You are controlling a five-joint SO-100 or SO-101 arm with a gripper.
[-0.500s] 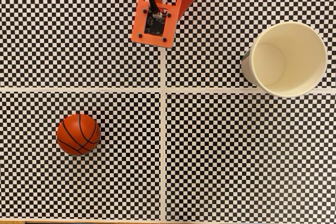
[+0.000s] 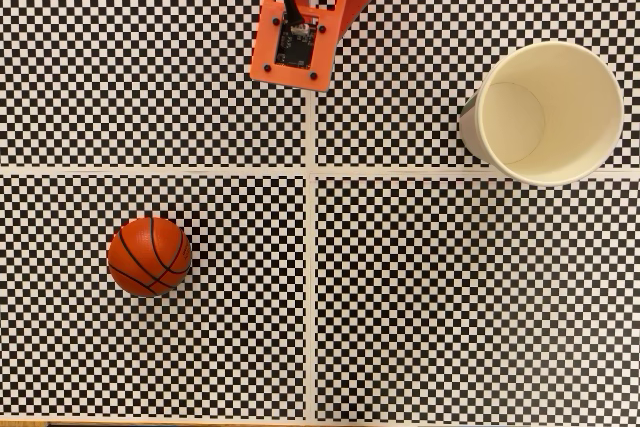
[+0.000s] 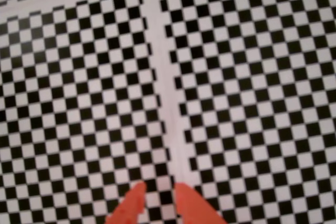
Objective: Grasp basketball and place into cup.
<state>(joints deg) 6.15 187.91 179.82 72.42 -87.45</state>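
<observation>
Below, a black-and-white checkered surface (image 2: 450, 297) crossed by pale strips spreads everywhere. The small orange-brown seamed basketball (image 2: 149, 255) rests near left, well apart from the cream-white paper cup (image 2: 548, 112) standing far right. The orange two-finger gripper (image 3: 157, 192) hangs slightly parted, holding nothing.

The gripper (image 3: 157, 191) points downward, its two orange fingertips (image 3: 134, 199) slightly parted, holding nothing.
</observation>
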